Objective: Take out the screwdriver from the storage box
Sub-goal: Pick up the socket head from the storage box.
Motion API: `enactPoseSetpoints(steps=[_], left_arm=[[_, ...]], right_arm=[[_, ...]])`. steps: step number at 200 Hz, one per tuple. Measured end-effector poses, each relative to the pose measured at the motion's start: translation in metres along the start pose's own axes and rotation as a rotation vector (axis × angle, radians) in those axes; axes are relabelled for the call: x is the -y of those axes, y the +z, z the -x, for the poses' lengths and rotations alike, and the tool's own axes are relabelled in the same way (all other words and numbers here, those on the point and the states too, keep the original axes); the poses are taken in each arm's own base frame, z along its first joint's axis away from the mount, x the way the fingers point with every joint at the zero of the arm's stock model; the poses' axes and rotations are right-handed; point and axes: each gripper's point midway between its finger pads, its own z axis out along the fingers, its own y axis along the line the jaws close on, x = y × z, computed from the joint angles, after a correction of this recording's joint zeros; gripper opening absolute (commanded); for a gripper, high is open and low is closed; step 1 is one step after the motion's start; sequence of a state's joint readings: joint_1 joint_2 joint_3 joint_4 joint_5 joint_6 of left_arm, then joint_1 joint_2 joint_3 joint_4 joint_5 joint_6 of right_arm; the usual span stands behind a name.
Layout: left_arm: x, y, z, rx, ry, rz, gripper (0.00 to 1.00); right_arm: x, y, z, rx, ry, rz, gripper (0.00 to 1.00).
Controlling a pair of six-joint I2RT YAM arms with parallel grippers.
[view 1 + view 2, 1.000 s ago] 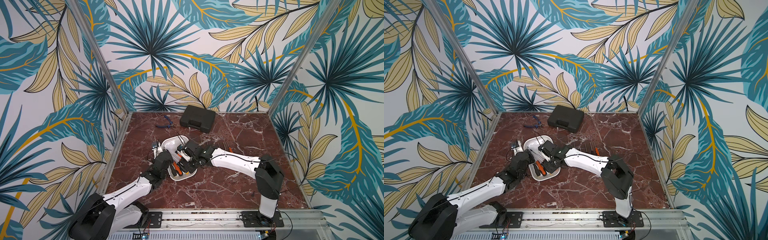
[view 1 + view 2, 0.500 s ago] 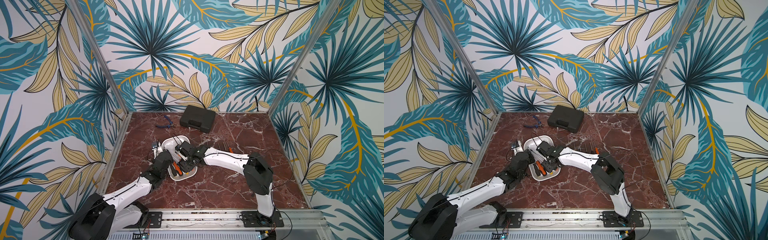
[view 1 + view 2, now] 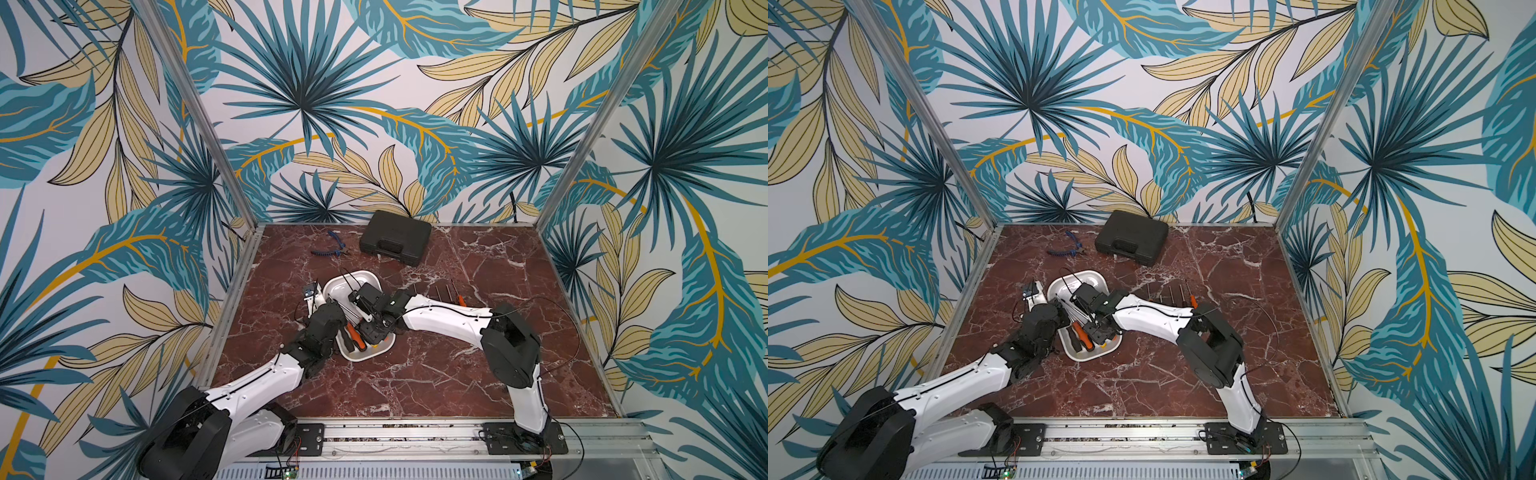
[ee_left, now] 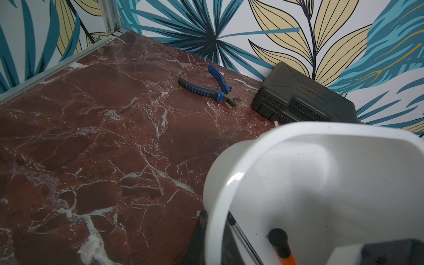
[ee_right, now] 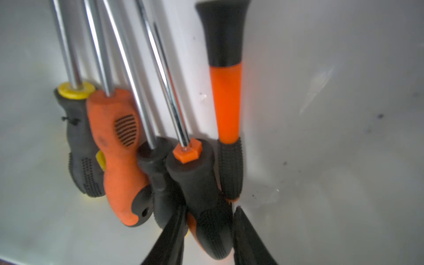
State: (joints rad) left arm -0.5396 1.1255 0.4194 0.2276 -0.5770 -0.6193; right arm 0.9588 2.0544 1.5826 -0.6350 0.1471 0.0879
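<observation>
The storage box [image 3: 347,282] sits in the middle of the desk [image 3: 436,374], just below frame centre in both top views. The left tool [image 4: 214,231] pinches the box's wall. The right tool [image 5: 210,211] straddles the handle of a black-and-orange screwdriver [image 5: 202,183] inside the box. Whether it clamps the handle cannot be told.

The worktop [image 3: 478,374] is red-brown marble with white veins, fenced by a metal frame. A white storage box [image 3: 361,356] sits on it left of the middle. A black case [image 3: 395,237] lies near the back edge, with blue-handled pliers [image 3: 330,248] just beside it. A row of slim tools [image 3: 442,291] lies right of the box.
</observation>
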Motion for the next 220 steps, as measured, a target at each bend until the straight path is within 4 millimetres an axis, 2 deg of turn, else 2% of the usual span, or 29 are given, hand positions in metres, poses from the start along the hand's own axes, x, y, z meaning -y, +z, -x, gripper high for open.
enactPoseSetpoints(steps=[52,98,157,220], left_arm=[[0.0,0.0,0.0,0.0,-0.001,0.001,0.0],[-0.001,0.0,0.0,0.0,-0.001,0.003,0.0],[-0.003,0.0,-0.001,-0.003,0.0,0.01,0.0],[-0.002,0.0,-0.001,-0.003,0.0,0.008,0.0]], right_arm=[[-0.001,0.003,0.001,-0.017,-0.013,-0.01,0.41],[-0.001,0.008,0.0,-0.026,-0.024,-0.035,0.4],[-0.002,0.014,0.0,-0.026,-0.026,-0.051,0.19],[-0.003,0.008,-0.001,-0.015,-0.007,-0.023,0.13]])
